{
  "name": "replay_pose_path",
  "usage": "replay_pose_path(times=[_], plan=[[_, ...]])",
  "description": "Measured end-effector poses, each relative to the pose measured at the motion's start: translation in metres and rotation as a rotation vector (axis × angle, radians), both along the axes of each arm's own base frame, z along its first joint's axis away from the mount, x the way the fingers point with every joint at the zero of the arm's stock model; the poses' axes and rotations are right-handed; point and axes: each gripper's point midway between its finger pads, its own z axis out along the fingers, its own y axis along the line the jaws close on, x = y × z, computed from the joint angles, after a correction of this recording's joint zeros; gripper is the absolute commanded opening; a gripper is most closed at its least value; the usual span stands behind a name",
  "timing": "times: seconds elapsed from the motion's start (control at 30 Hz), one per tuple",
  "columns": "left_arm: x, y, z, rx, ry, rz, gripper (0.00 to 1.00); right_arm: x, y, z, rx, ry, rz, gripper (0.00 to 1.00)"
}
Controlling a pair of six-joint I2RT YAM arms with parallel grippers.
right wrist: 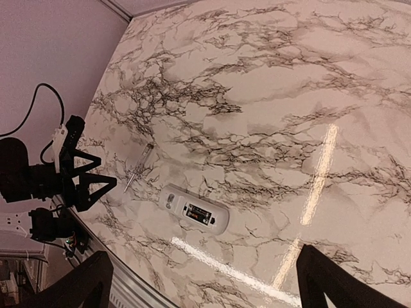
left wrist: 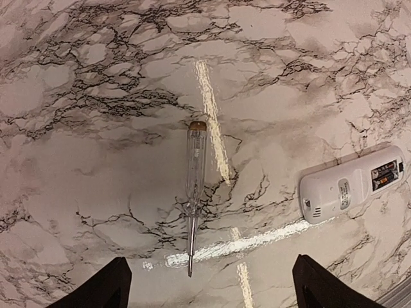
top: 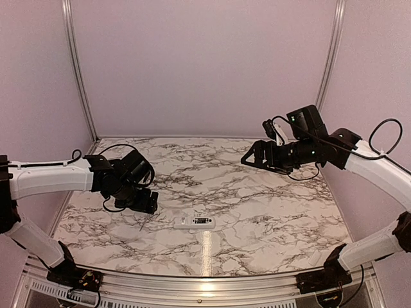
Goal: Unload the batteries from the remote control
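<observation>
The white remote control (top: 194, 222) lies back side up on the marble table, near the front middle. Its battery bay is uncovered, and the two dark batteries (right wrist: 200, 214) sit side by side in it; they also show in the left wrist view (left wrist: 384, 176). The remote shows in the left wrist view (left wrist: 353, 186) and the right wrist view (right wrist: 194, 210). My left gripper (top: 146, 205) is open and empty, hovering left of the remote; its fingertips (left wrist: 106, 289) frame the bottom of its view. My right gripper (top: 249, 159) is open and empty, high above the table's back right.
A clear-handled screwdriver (left wrist: 194, 173) lies on the table just left of the remote, below my left gripper; it also shows in the top view (top: 142, 223) and the right wrist view (right wrist: 139, 167). A metal rail (top: 205, 282) runs along the table's near edge. Walls close the back and both sides.
</observation>
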Motion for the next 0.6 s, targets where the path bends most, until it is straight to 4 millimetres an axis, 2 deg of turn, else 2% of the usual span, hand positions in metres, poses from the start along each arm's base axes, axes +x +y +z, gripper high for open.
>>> replay_pose_path(times=[0.27, 0.4, 0.6], plan=[[-0.002, 0.014, -0.041, 0.104, 0.105, -0.001, 0.77, 0.002, 0.002, -0.006, -0.014, 0.01, 0.008, 0.98], [0.001, 0.02, -0.064, 0.153, 0.167, -0.01, 0.66, 0.002, 0.002, -0.006, -0.015, 0.009, 0.007, 0.98], [0.008, 0.019, -0.081, 0.177, 0.214, -0.035, 0.55, 0.003, 0.001, -0.007, -0.018, 0.008, 0.003, 0.98]])
